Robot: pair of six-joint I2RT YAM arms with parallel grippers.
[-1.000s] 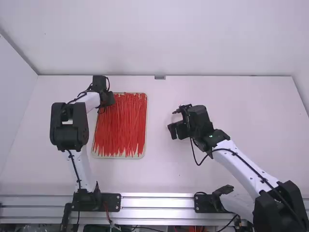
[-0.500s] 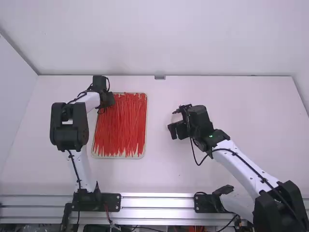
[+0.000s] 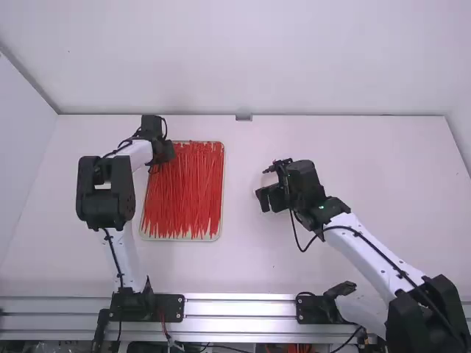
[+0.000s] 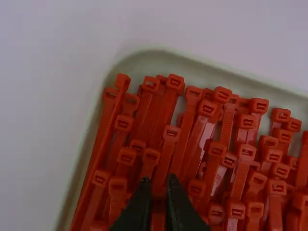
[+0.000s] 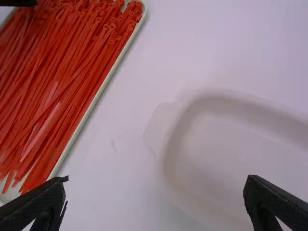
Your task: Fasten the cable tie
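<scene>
The red cable ties [image 3: 184, 193] are lying heaped in a pale tray [image 3: 223, 193] on the left half of the white table [image 3: 353, 147]. Their long axes are running near to far, with the square heads bunched at the far end. The left gripper [image 4: 157, 185] is sitting at the tray's far-left corner, down among those heads — so the piece to be picked is lying directly beneath it, its strap trailing toward the near edge. The fingers are drawn almost together, leaving a slot about one strap wide, and one cable tie [image 4: 163, 159] is running into that slot just behind its head. The tips appear to be pinching it, though neighbouring straps are crowding in on both sides, so I am judging the grip rather than seeing it proven. The coming lift is hanging on that relation. Pulling up and along the strap's axis is likely to free a single tie, while a sideways drag is risking bringing several.

The right gripper [image 3: 271, 197] is hanging well apart to the right of the tray, fingers spread wide and carrying nothing, over a pale shallow dish [image 5: 226, 144] — the farther arm from the heap, presumably placed to take the free tail.
</scene>
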